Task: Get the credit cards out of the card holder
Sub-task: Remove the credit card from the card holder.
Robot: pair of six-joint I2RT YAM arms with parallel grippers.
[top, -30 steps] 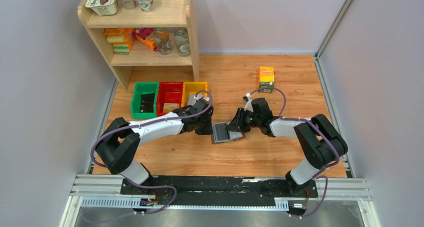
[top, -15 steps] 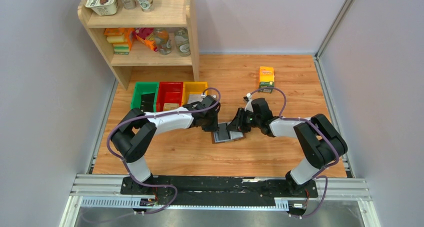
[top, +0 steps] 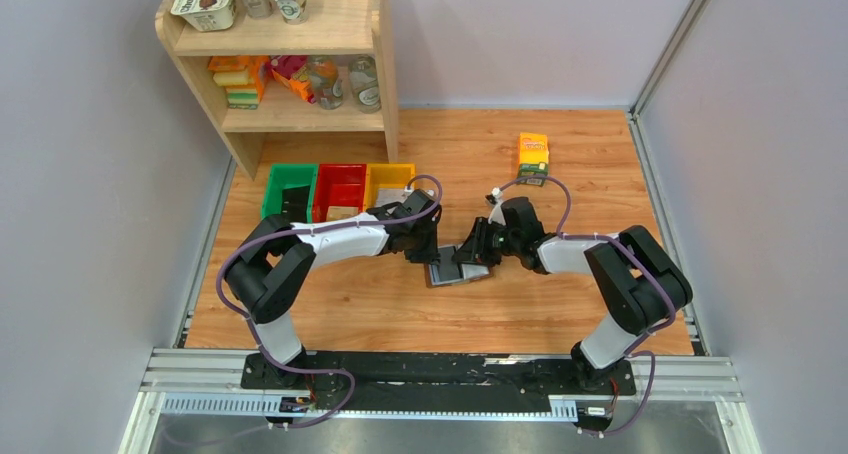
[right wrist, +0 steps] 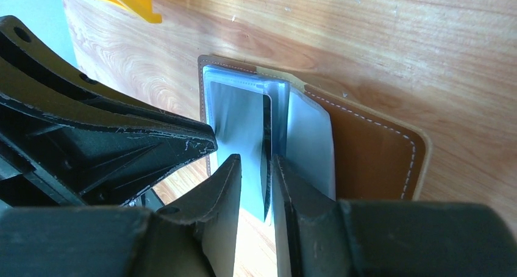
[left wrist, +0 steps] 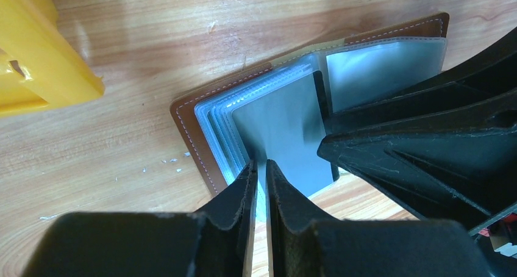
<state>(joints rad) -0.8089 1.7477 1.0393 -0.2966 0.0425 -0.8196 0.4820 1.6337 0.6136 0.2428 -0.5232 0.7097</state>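
The card holder (left wrist: 190, 136) is brown with pale stitching. Its sleeves (left wrist: 286, 124) are grey-blue; the worktop (left wrist: 152, 45) is wood-grained.

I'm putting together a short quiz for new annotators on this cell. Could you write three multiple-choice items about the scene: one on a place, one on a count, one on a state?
1. Where is the card holder?
A. on the shelf
B. on top of the carton
C. on the table, between the left pincer and the right pincer

2. How many coloured bins stand in the row?
A. three
B. two
C. five

3. In what state is the card holder?
A. clasped shut
B. open, its sleeves exposed
C. shut and standing on end

Answers:
1 C: the top view shows it on the wood where both arms' tips meet.
2 A: one green, one red, one yellow.
3 B: both wrist views show the clear sleeves fanned out over the brown cover.
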